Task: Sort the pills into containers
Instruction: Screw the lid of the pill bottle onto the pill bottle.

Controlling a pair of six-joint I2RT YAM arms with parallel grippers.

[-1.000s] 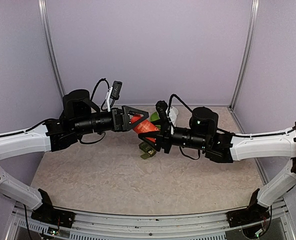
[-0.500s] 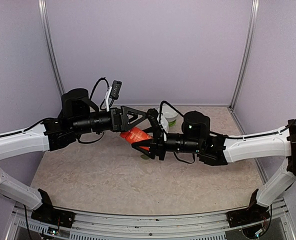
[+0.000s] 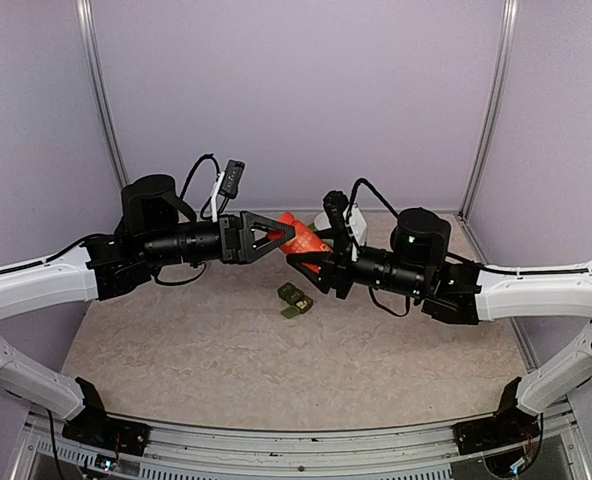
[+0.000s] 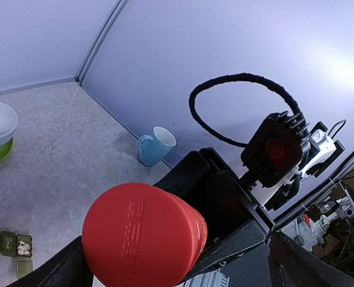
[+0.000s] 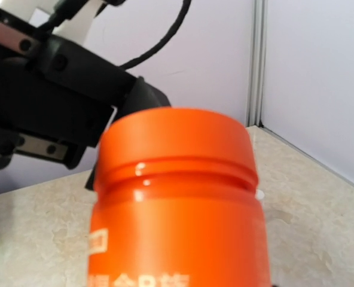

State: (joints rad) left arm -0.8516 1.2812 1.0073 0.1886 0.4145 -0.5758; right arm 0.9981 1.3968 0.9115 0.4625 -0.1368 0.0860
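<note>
On the left, the left end effector hangs above the worktop with its jaws spread wide and the cap end of a red bottle between them. It is pointed at the ribbed cap of the bottle, which is held out toward it in mid-air. From the left wrist view the cap sits between the open jaws; I can't tell whether they touch it.

Just below the bottle, down on the worktop and well apart from both arms, lie the containers, a small dark green strip of joined compartments. One end compartment is open and shows a few white pills.

The strip looks stiff but very light, so I'd expect it to skid or tip if nudged, and its lids look thin and easy to strain. The safest hold is probably across its long sides, low down, away from the lids. The bottle is rigid and smooth, and the ribbed cap seems the best place for the left jaws to bite.

Right of centre, the right end effector is clamped on the bottle's body, holding it tilted. Beyond it, a white bowl shows near the back.
</note>
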